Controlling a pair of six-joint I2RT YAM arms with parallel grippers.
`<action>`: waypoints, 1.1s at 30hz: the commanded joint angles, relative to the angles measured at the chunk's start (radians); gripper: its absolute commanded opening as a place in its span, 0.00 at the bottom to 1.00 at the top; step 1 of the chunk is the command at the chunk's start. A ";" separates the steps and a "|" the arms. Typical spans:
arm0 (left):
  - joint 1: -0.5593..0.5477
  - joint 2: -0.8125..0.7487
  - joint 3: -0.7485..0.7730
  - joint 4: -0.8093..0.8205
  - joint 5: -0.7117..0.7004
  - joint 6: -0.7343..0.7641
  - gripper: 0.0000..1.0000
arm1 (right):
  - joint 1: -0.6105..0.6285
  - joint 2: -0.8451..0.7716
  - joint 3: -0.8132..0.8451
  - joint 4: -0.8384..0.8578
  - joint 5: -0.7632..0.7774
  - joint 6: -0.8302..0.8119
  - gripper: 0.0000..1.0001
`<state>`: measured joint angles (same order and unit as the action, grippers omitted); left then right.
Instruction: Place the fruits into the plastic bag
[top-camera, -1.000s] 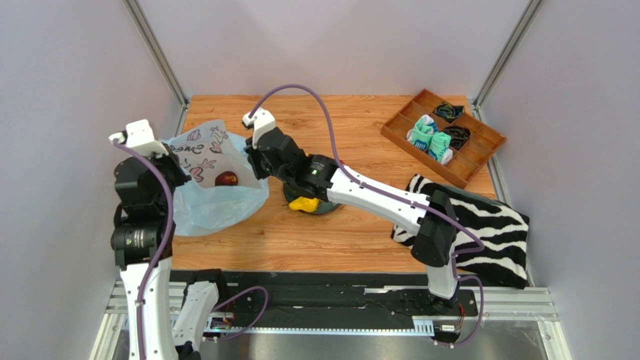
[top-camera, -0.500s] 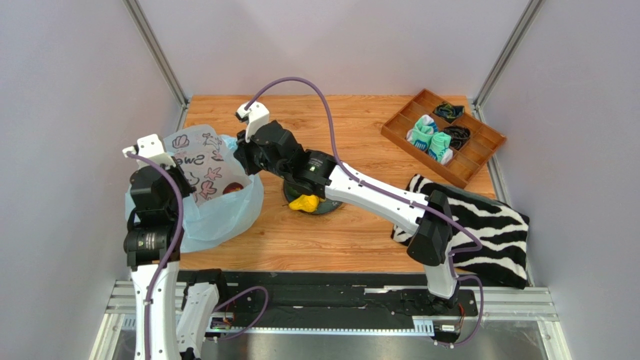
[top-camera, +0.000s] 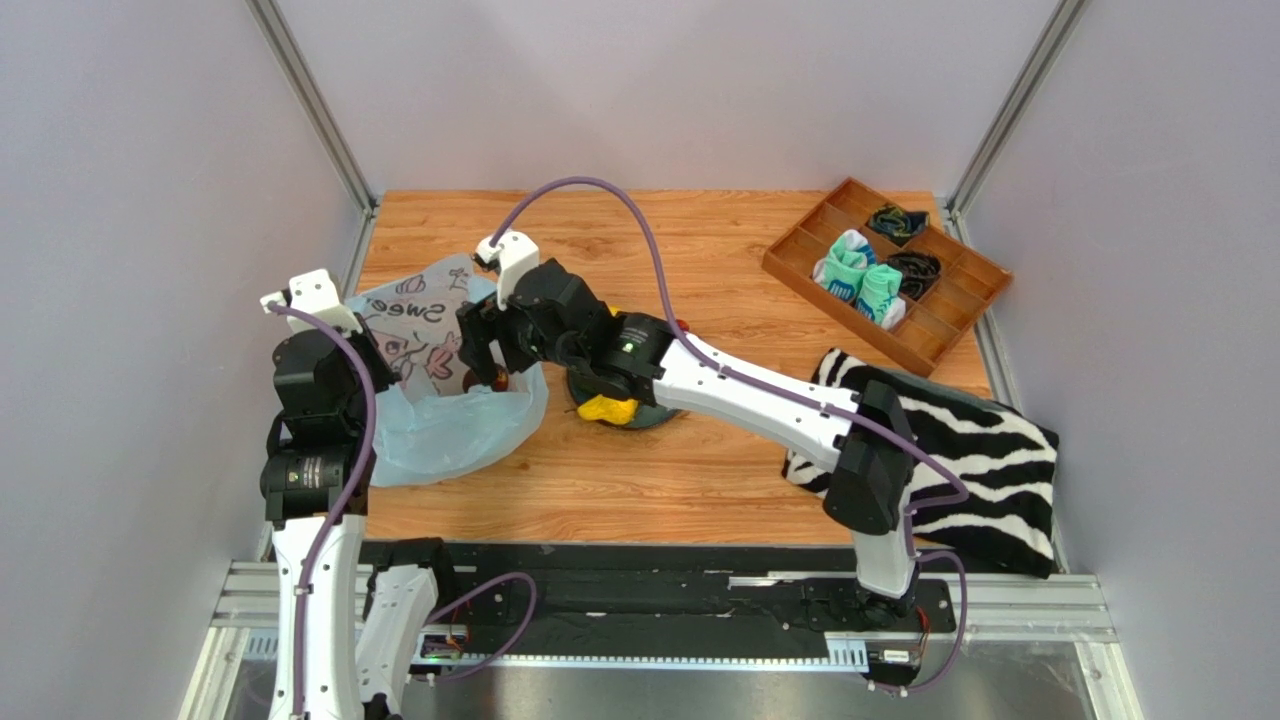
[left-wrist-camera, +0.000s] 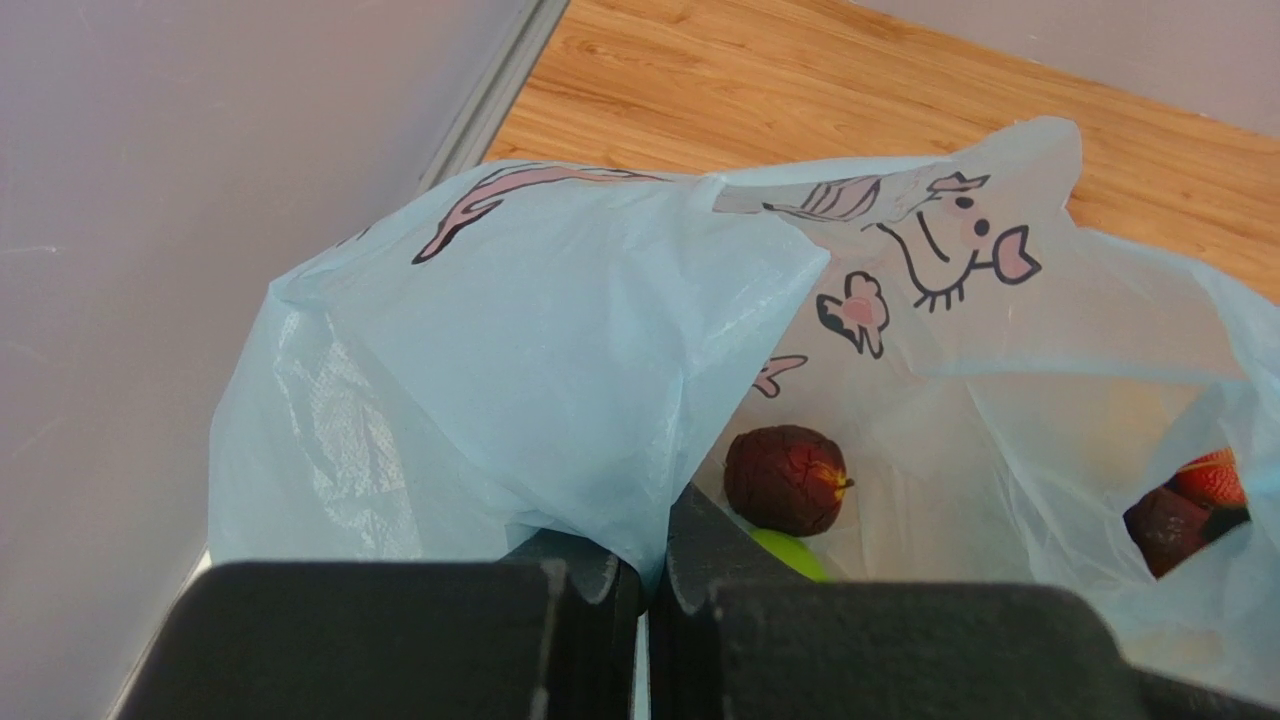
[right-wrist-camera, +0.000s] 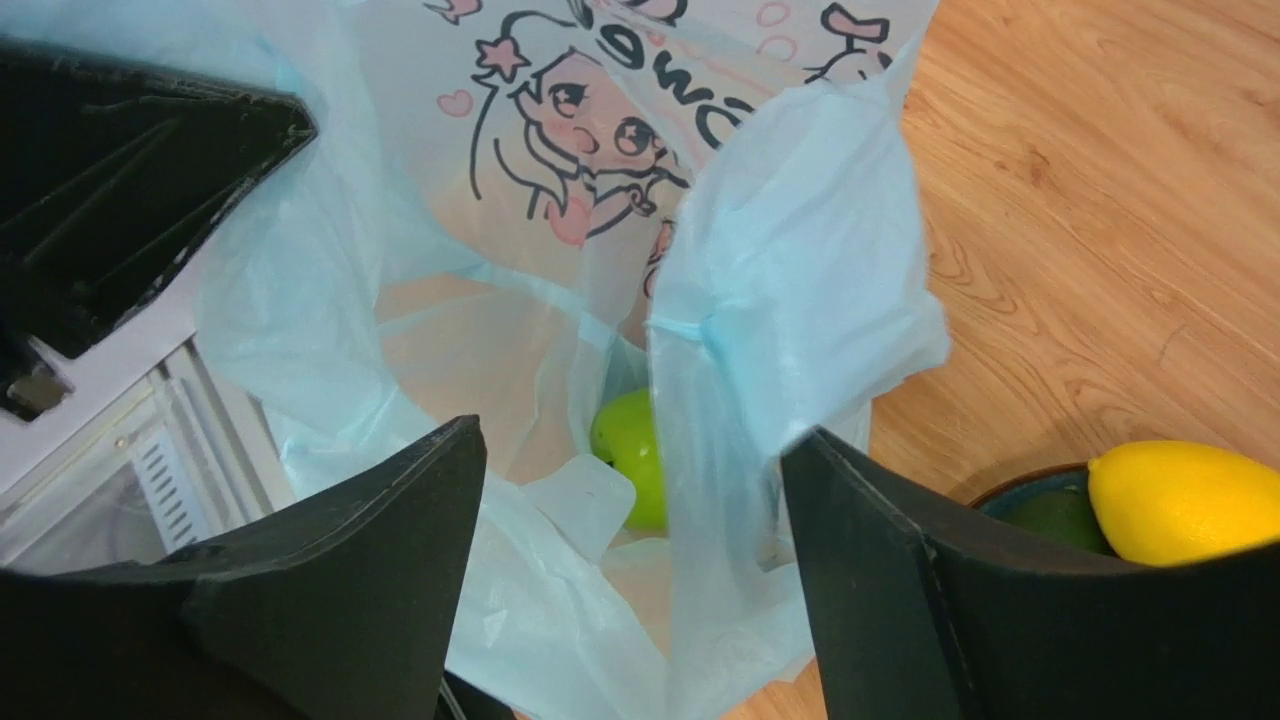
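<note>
Seen from above, the plastic bag (top-camera: 451, 420) lies at the left of the worktop (top-camera: 721, 255). In the left wrist view, the left gripper (left-wrist-camera: 646, 578) pinches the bag's rim, and a dark red fruit (left-wrist-camera: 784, 477) sits inside. In the right wrist view, the right gripper (right-wrist-camera: 631, 443) is spread over the opening; a green apple (right-wrist-camera: 639, 468) is inside and the lemon (right-wrist-camera: 1187, 503) is outside.

Both arms are white shells joined by black motor housings. A purple cable (top-camera: 579, 183) runs along the right arm (top-camera: 736, 393), and a second purple cable (top-camera: 365, 428) follows the left arm (top-camera: 308, 473). Each wrist bears a small white camera block (top-camera: 511, 251). The left gripper (left-wrist-camera: 646, 563) has blocky matte black fingers (left-wrist-camera: 376, 638). The right gripper (right-wrist-camera: 631, 443) has broad, black, wedge-shaped ones.
</note>
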<state>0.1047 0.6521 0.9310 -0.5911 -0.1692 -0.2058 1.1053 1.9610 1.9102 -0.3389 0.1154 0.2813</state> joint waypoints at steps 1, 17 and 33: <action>-0.002 -0.005 0.003 0.037 0.031 0.000 0.00 | 0.005 -0.209 -0.137 0.103 -0.060 -0.011 0.79; -0.002 -0.009 0.002 0.028 0.074 0.017 0.00 | -0.196 -0.597 -0.718 0.077 0.250 0.117 0.84; -0.002 -0.002 -0.008 0.022 0.079 0.022 0.00 | -0.131 -0.263 -0.536 -0.075 0.199 0.120 0.66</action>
<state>0.1047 0.6498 0.9276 -0.5873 -0.1051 -0.1989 0.9195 1.6424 1.2797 -0.3870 0.3382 0.3748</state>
